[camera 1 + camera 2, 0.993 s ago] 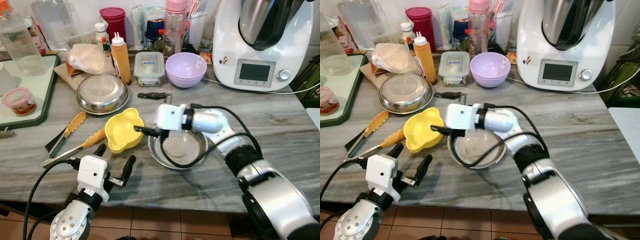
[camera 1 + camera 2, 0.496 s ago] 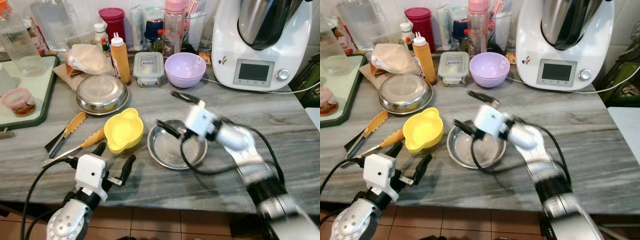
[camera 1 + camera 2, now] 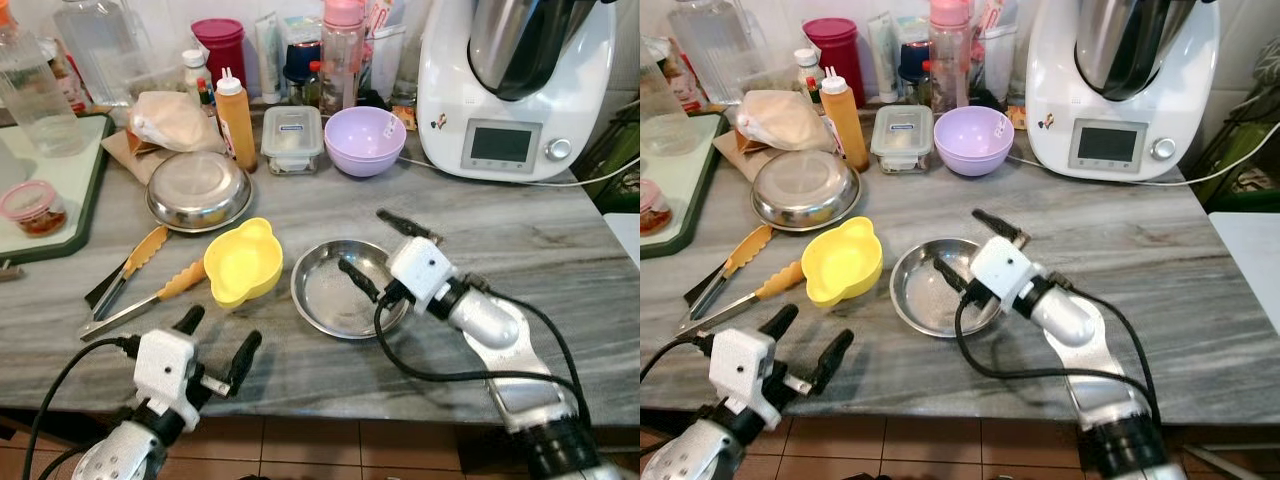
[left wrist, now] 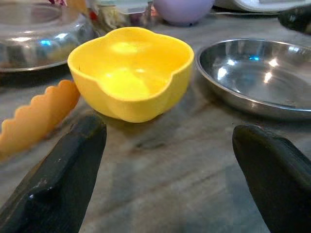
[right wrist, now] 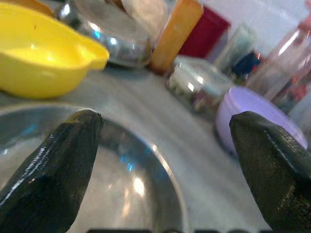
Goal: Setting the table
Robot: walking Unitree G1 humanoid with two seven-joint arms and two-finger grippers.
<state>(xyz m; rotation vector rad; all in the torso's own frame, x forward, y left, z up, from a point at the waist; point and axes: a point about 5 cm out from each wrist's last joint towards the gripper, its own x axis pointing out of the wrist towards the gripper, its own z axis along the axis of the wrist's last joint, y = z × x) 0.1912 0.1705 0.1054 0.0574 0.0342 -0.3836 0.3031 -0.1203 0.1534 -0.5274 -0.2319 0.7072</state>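
The right gripper (image 3: 378, 252) is hovering with jaws spread wide and empty over the far rim of the steel dish (image 3: 330, 300), while the yellow bowl (image 3: 243, 263) is sitting just beside the dish, straight ahead of the left gripper (image 3: 215, 338), also gaping empty near the tabletop (image 3: 560, 250) edge.

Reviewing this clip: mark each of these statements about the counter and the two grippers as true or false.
1. The yellow bowl sits left of the steel bowl near the counter's front. True.
2. The right gripper grips the purple bowl. False: it is open over the front steel bowl's right rim, holding nothing.
3. The left gripper is open at the counter's front edge. True.
4. The tongs lie inside the yellow bowl. False: they lie on the counter to its left.
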